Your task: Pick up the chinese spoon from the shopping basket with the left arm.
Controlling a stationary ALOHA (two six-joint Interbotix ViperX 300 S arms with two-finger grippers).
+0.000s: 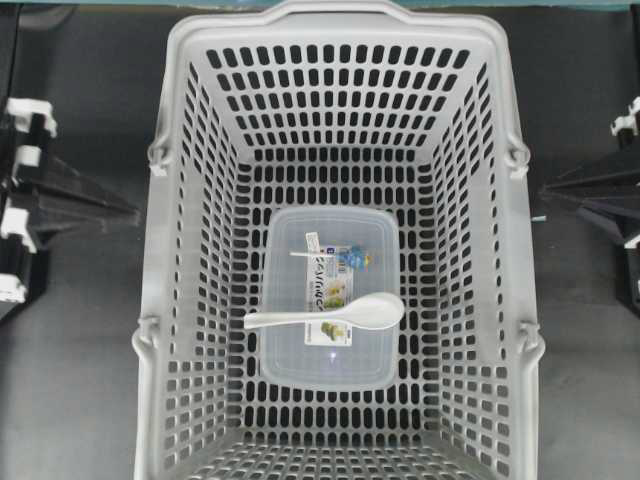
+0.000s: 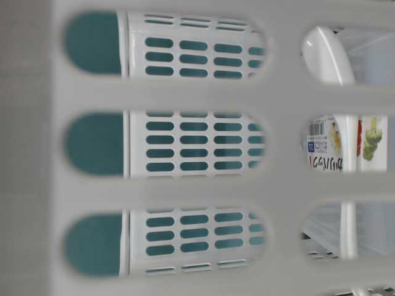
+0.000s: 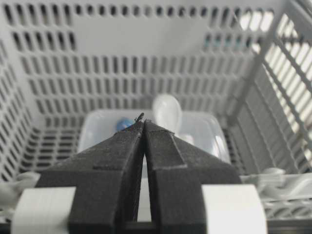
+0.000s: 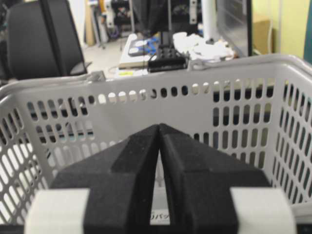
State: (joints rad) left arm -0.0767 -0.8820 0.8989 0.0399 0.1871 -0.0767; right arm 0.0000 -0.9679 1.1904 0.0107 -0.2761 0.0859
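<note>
— Black fingers [image 3: 117, 180] of the left gripper [image 3: 144, 124] fill the wrist view, pressed together, empty, outside the basket [image 1: 180, 120] rim.

— And the right gripper [image 4: 160, 127]?

— Also closed, parked beyond the right wall.

— Where's the spoon [image 1: 335, 313]?

— Lying across the lid of the clear container [image 1: 290, 365] on the basket floor, bowl away from the left arm, handle toward it.

— Handling?

— Probably light, rigid, glossy and slippery. I'd pinch the flat handle.

— Views differ?

— Overhead shows its whole length; the wrist view only its bowl [image 3: 166, 111]; table level peeks through slots.

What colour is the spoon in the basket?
Plain white spoon, clearest in the overhead view.
</note>
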